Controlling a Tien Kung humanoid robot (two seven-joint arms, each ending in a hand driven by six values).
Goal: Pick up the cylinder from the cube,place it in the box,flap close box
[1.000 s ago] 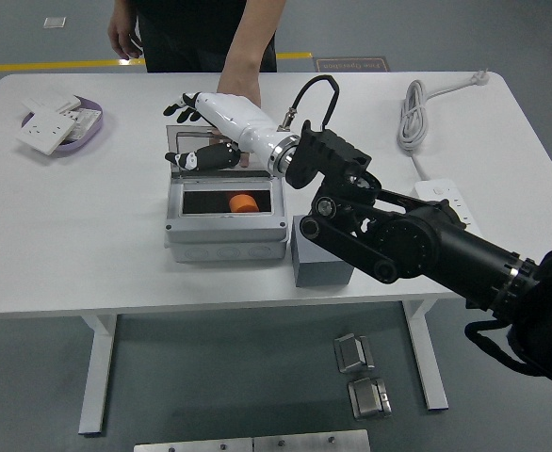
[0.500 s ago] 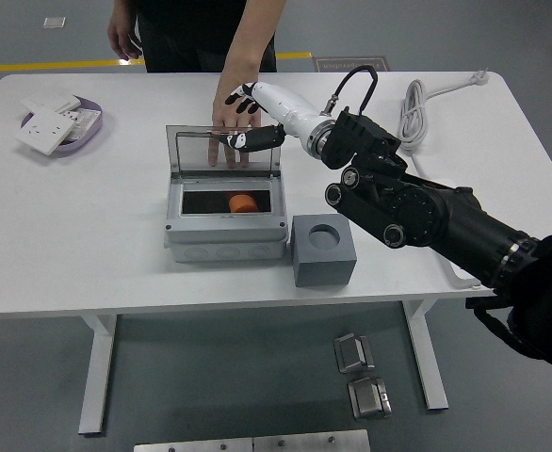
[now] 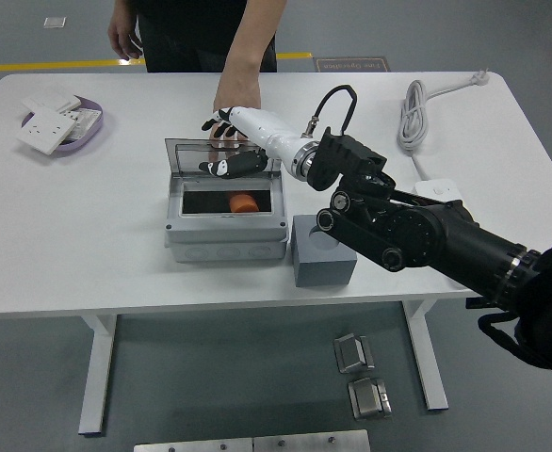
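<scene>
Right robot hand [image 3: 227,141] empty, fingers loosely spread, at upright lid [image 3: 221,157] top edge; box [image 3: 225,226] at 6 o'clock below, orange cylinder [image 3: 243,201] inside; lid's long axis 9-to-3

White worktop [image 3: 116,235]: smooth, matt laminate look.
Grey rectangular plastic box [image 3: 225,236]: matt shell; clear flap glossy.
Orange cylinder [image 3: 243,201]: smooth, matt.
Dark grey cube [image 3: 325,266]: matt, plain.
White-shelled right hand [image 3: 241,141]: glossy plastic; black fingers [image 3: 221,167].
Black arm [image 3: 427,235]: satin metal.
</scene>
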